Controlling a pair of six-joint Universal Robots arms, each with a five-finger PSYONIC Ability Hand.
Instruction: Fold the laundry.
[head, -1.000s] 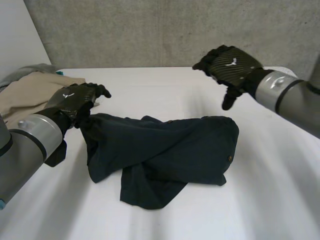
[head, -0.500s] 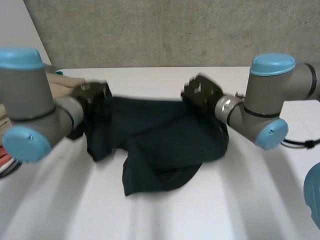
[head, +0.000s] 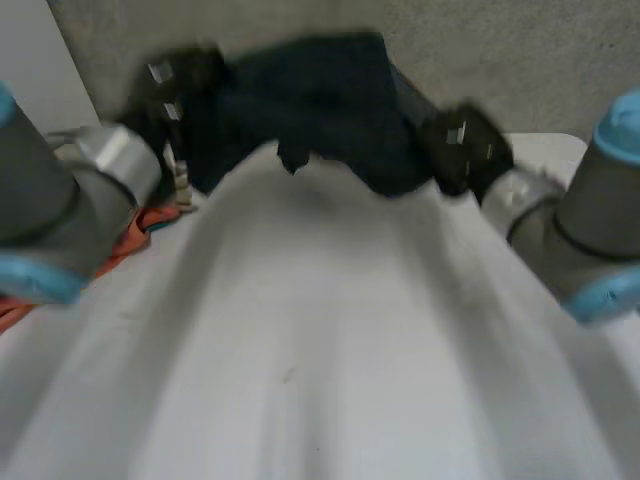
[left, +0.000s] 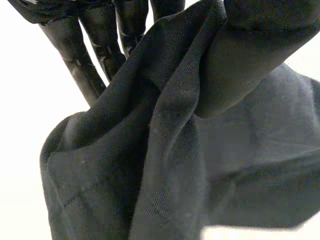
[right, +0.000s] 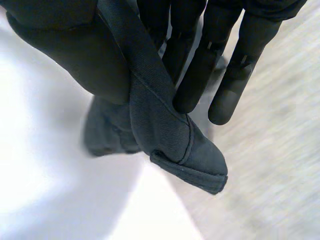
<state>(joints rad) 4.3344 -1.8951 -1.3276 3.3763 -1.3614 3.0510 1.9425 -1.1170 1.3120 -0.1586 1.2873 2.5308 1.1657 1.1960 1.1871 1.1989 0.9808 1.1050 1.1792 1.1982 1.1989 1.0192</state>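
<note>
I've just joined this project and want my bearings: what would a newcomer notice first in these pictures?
A dark navy fabric garment hangs in the air above the far side of the white table, spread between both black hands. The left hand pinches a bunched fold between thumb and fingers, and the right hand pinches a stitched hem corner the same way. An orange cloth lies on the table beside the left arm.

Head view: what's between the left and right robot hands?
Head view shows the dark garment spanning from left robot hand to right robot hand; each pinches it.
</note>
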